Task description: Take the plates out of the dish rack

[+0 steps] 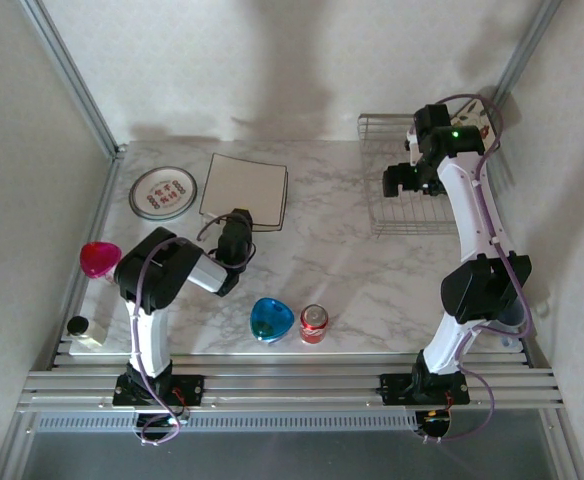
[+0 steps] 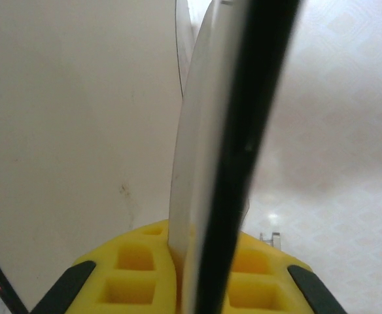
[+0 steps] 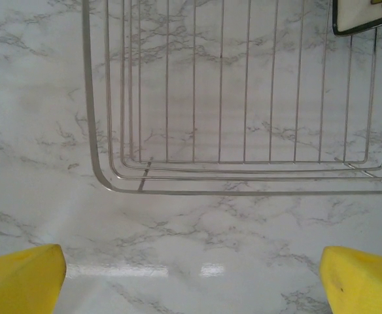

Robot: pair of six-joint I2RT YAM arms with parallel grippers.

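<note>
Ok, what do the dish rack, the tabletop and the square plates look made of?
The dish rack: thin silvery wire, shiny, likely steel. The tabletop: white with grey marble veining, glossy from the light glints; stone or laminate, cannot tell. The square plates: cream with a dark edge, smooth sheen, probably glazed ceramic.

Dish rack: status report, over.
Left gripper shut on square plate. Right gripper open above rack. One plate remains in rack. Nothing blocking.
</note>
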